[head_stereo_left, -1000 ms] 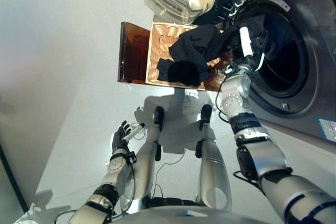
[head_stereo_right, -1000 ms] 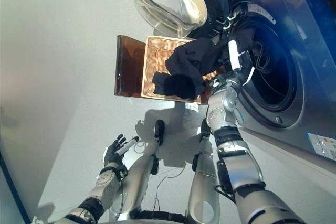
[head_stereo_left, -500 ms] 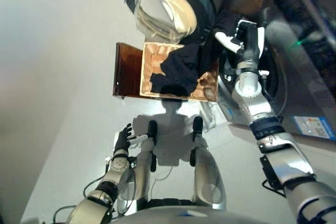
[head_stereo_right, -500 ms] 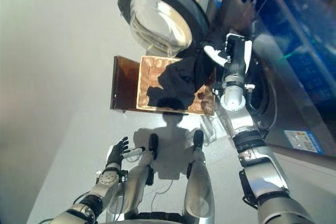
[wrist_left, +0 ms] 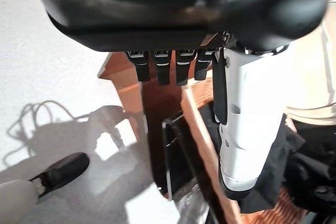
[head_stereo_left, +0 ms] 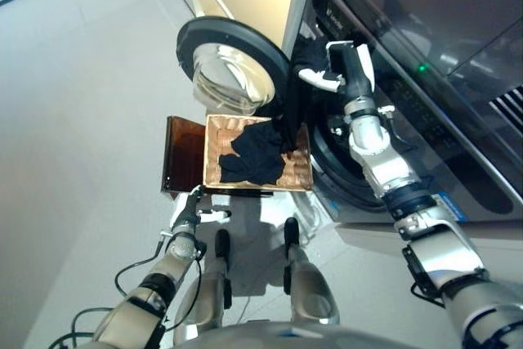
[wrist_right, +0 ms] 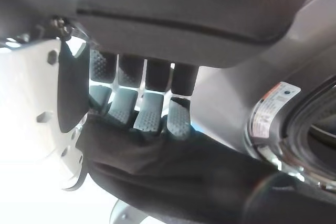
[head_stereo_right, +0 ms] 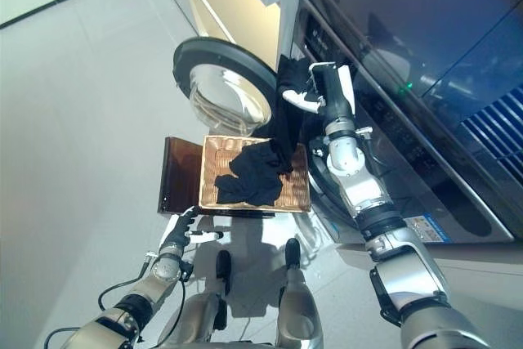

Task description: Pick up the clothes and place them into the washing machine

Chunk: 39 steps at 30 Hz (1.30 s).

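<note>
The right hand [head_stereo_left: 350,67], upper centre-right of the left eye view, has its fingers [wrist_right: 148,113] and white-covered thumb curled tight round a fold of a dark garment [head_stereo_left: 296,91], which hangs from the grip in a long strip down toward the wicker basket [head_stereo_left: 214,161]. The held cloth's lower end trails to or just above the other dark clothes [head_stereo_left: 255,157] heaped in the basket at the middle of the frame; whether it still touches them I cannot tell. Just right of the hanging cloth and below the hand is the washing machine [head_stereo_left: 409,112], its drum opening mostly hidden behind the forearm, with the round glass door [head_stereo_left: 230,71] swung open to the left of the hand. To do this step well, I would judge the hand should carry the garment high enough that its tail clears the basket rim and door edge, then move right and in through the opening before letting go, so nothing drapes over the sill. The left hand [head_stereo_right: 176,234], lower left, is moving in near the basket's brown side panel [head_stereo_left: 181,154], fingers relaxed and empty.
</note>
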Motion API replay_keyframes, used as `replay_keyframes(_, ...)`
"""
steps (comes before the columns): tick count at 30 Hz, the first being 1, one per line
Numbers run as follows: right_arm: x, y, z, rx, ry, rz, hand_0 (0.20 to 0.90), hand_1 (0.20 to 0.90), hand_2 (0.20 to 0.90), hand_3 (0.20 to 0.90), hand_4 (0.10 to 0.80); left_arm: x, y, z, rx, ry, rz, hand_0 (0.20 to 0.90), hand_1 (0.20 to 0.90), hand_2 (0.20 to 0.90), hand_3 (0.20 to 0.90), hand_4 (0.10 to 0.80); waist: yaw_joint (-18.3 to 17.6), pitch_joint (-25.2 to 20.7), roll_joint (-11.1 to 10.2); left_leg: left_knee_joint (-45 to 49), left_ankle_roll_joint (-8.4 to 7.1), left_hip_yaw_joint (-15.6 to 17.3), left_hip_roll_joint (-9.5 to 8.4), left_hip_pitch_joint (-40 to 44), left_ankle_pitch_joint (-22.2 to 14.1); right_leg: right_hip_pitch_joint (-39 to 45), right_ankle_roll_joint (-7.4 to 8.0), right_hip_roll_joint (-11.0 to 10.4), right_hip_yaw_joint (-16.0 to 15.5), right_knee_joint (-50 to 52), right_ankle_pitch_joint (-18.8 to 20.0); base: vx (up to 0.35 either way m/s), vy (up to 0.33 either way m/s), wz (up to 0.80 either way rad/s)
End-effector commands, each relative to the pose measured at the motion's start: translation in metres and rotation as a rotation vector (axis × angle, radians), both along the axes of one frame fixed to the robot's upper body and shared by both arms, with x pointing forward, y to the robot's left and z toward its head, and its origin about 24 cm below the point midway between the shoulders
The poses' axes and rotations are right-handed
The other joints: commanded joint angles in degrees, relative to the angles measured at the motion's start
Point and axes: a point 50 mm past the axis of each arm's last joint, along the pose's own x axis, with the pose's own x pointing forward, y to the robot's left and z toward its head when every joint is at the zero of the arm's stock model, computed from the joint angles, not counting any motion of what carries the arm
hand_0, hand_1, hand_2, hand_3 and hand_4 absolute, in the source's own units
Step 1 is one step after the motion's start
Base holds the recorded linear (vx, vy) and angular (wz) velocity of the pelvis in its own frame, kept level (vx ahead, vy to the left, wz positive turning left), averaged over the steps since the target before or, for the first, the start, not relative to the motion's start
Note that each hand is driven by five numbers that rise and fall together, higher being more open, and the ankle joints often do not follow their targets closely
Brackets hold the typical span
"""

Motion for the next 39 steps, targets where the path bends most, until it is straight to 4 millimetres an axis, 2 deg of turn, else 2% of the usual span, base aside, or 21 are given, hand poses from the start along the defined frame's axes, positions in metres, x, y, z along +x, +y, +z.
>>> replay_keyframes(1, -0.003, 0.032, 0.019, -0.006, -0.121, 0.12, 0.2, 0.2, 0.2, 0.2, 0.3, -0.001, -0.004, 0.001, 0.028, -0.027, -0.036, 0.9, 0.9, 0.9, 0.9, 0.8, 0.1, -9.8, -0.7, 3.5, -1.66, 1.3, 0.54, -1.8, -5.2, 0.9, 2.33, -2.3, 1.0, 4.9, -7.8, 0.03, 0.015, -0.1)
replay_keyframes(5, -0.003, 0.039, 0.009, -0.008, -0.076, 0.135, 0.2, 0.2, 0.2, 0.2, 0.3, 0.0, -0.005, 0.002, 0.048, -0.029, -0.065, 0.9, 0.9, 0.9, 0.9, 0.8, 0.3, -11.1, -0.9, 3.4, -1.3, 2.3, 0.37, -0.4, -5.9, 2.0, 2.75, -2.5, 1.6, 3.9, -7.1, 0.023, 0.024, -0.21)
replay_keyframes(9, -0.003, 0.047, 0.008, 0.012, -0.066, 0.153, 0.2, 0.2, 0.2, 0.2, 0.3, 0.007, -0.002, 0.01, 0.088, -0.063, -0.085, 0.9, 0.9, 0.9, 0.9, 0.8, 0.5, -12.8, -0.9, 3.4, -0.93, 3.3, 0.12, 1.1, -6.8, 3.1, 3.39, -2.7, 2.3, 3.1, -6.7, 0.025, 0.025, -0.08)
replay_keyframes(19, -0.008, 0.047, 0.021, 0.051, -0.107, 0.167, 0.2, 0.2, 0.2, 0.2, 0.3, 0.034, 0.005, 0.039, 0.151, -0.179, -0.092, 0.9, 0.9, 0.9, 0.9, 0.8, 0.3, -16.5, -0.9, 3.0, -0.49, 3.7, -0.1, 4.6, -8.0, 6.4, 3.73, -2.6, 2.4, 2.9, -7.8, 0.033, 0.008, -0.09)
replay_keyframes(23, -0.01, 0.043, 0.028, 0.061, -0.131, 0.169, 0.2, 0.2, 0.2, 0.2, 0.3, 0.036, 0.006, 0.039, 0.16, -0.166, -0.095, 0.9, 0.9, 0.9, 0.9, 0.8, 0.3, -17.7, -1.0, 2.8, -0.46, 3.8, 0.07, 5.7, -8.2, 7.5, 3.6, -2.6, 2.3, 2.8, -8.2, 0.003, -0.001, -0.01)
replay_keyframes(31, -0.012, 0.044, 0.06, 0.075, -0.224, 0.218, 0.2, 0.2, 0.2, 0.2, 0.3, 0.027, 0.006, 0.023, 0.154, -0.078, -0.082, 0.9, 0.9, 0.9, 0.9, 0.8, 0.0, -19.5, -1.6, 3.0, -0.55, 4.3, 0.33, 7.2, -8.6, 8.8, 3.25, -2.2, 2.6, 2.6, -8.6, 0.0, 0.0, 0.0)
replay_keyframes(39, -0.012, 0.048, 0.101, 0.036, -0.326, 0.265, 0.2, 0.2, 0.2, 0.2, 0.3, 0.034, 0.015, 0.028, 0.177, -0.077, -0.067, 0.9, 0.9, 0.9, 0.9, 0.8, -0.4, -20.9, -2.2, 3.0, -0.79, 4.8, 0.65, 8.2, -8.8, 9.4, 2.93, -1.6, 3.3, 2.7, -9.0, 0.002, -0.002, -0.04)
